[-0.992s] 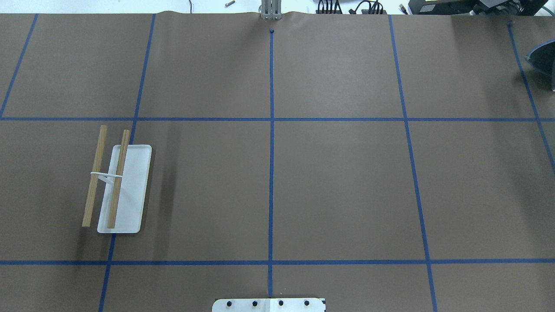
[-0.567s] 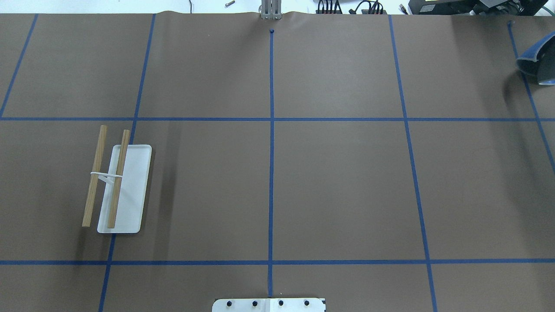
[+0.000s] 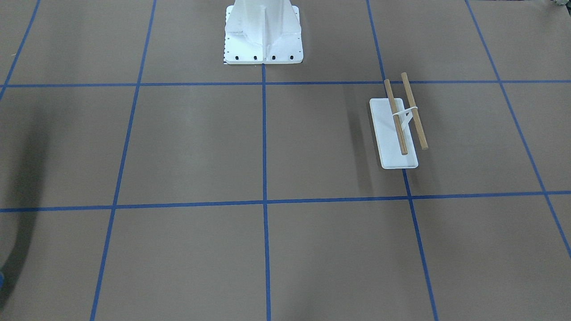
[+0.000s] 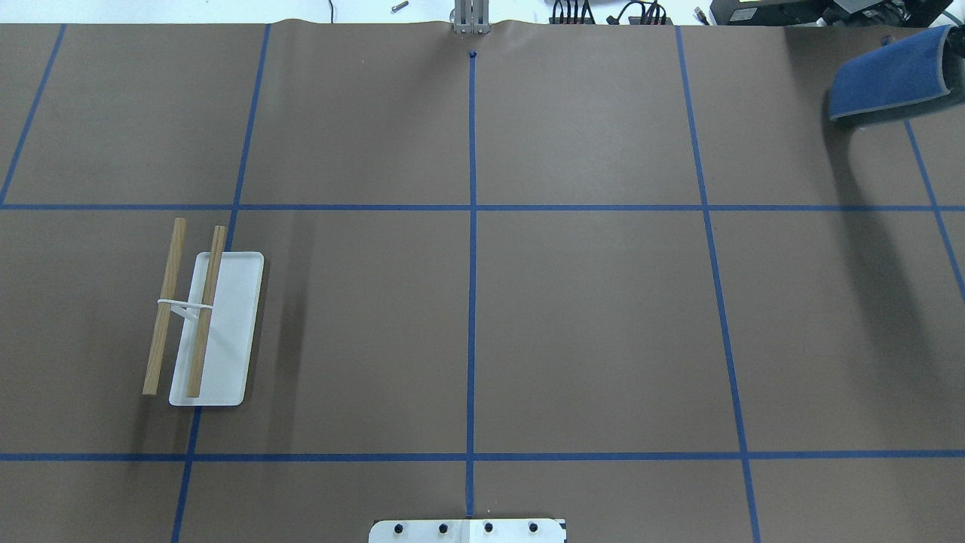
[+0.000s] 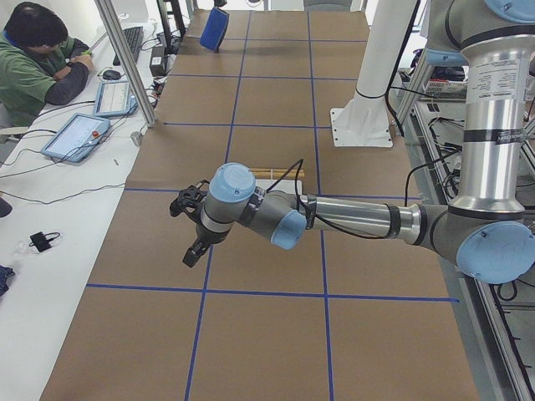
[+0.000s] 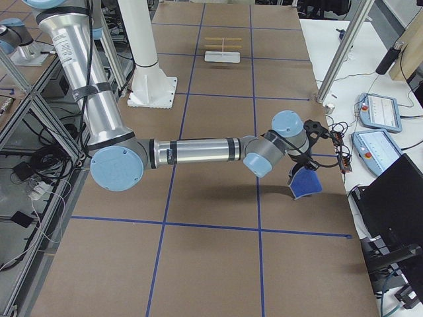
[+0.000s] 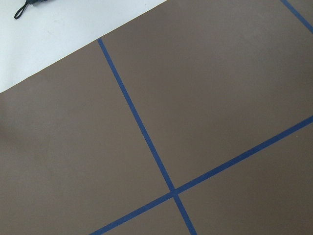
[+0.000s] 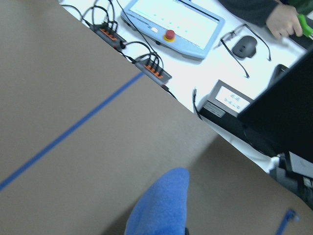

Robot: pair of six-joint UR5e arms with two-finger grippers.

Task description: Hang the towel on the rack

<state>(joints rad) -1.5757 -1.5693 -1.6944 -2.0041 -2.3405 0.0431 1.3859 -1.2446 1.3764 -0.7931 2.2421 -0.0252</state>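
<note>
Right gripper (image 6: pixel 296 173): out at the end of the near arm in the right-side view, well above the table's outer edge. Its jaws are shut on the towel.
Towel (image 6: pixel 307 185): right at that gripper, hanging just under it as a folded blue lobe with a pale hem. It's off the table, in the far right corner from overhead (image 4: pixel 889 79), and it fills the bottom of the right wrist view (image 8: pixel 161 205).
Table (image 4: pixel 588 317): directly beneath the gripper, brown paper crossed by blue tape lines.
Pendant (image 8: pixel 171 24): just beyond the gripper, on the white bench past the paper's edge.
Pedestal (image 3: pixel 263 31): well back from the gripper, white, bolted down at the robot's side.
Left gripper (image 5: pixel 193 251): far from the right one, above the paper with its fingers pointing down. Open or closed, it can't be told.
Rack (image 4: pixel 203 317): well apart from the right gripper, on the left arm's side. It stands on its white base with two wooden dowels parallel, and the towel isn't on it yet.
</note>
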